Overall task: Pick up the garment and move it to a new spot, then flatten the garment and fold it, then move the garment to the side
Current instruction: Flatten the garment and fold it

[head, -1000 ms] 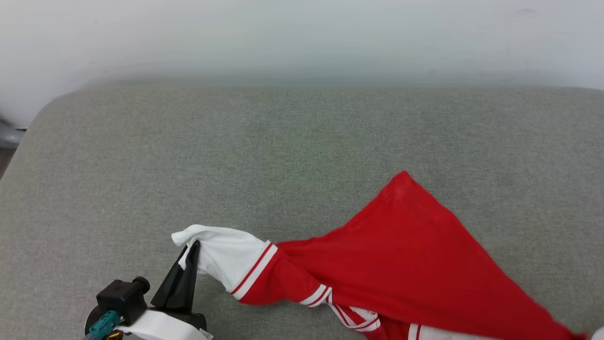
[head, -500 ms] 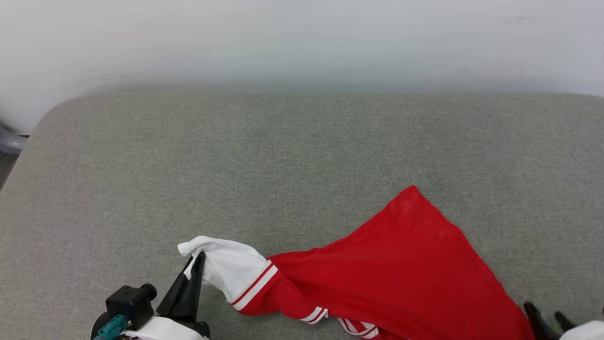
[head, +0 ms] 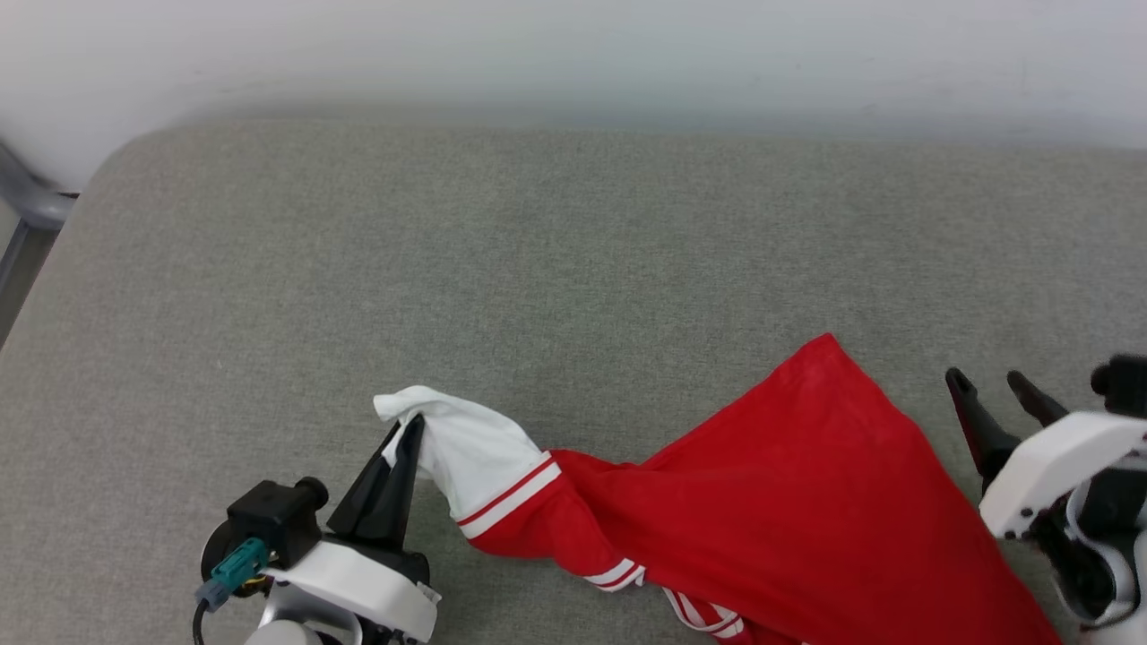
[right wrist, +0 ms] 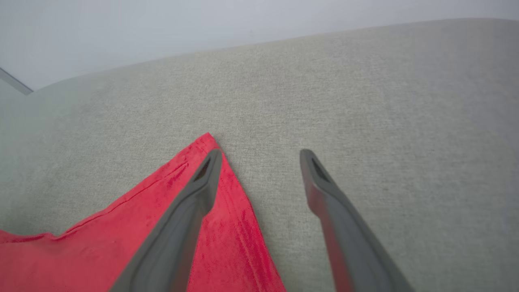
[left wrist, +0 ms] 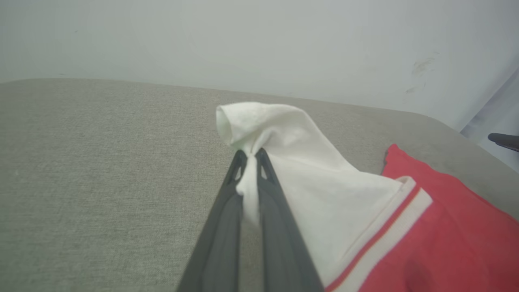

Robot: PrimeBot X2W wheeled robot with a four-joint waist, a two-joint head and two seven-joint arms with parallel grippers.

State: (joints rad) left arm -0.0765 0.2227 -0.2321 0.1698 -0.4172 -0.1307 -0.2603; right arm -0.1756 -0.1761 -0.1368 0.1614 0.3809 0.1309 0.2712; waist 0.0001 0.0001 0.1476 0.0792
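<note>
The garment [head: 789, 502], a red jersey with white sleeves and striped trim, lies rumpled on the grey cushion [head: 538, 269] at the lower right. My left gripper [head: 408, 430] is shut on the white sleeve [head: 466, 452], pinching its bunched tip and holding it a little off the surface. The left wrist view has that sleeve [left wrist: 300, 162] squeezed between the two dark fingers [left wrist: 231, 202] of the left gripper [left wrist: 251, 154]. My right gripper [head: 986, 381] stands open to the right of the red hem corner [right wrist: 209, 140], nothing between its fingers [right wrist: 324, 190]; in the right wrist view the right gripper [right wrist: 261, 154] hovers beside the red cloth [right wrist: 121, 227].
The grey cushion runs wide and bare behind and to the left of the jersey. A pale wall [head: 573, 54] stands along its far edge. A grey metal frame piece [head: 31, 202] shows past the cushion's left corner.
My right gripper has let go of the red cloth and opened, and has risen into the head view at the right. The camera has shifted. The left grip on the sleeve holds.
</note>
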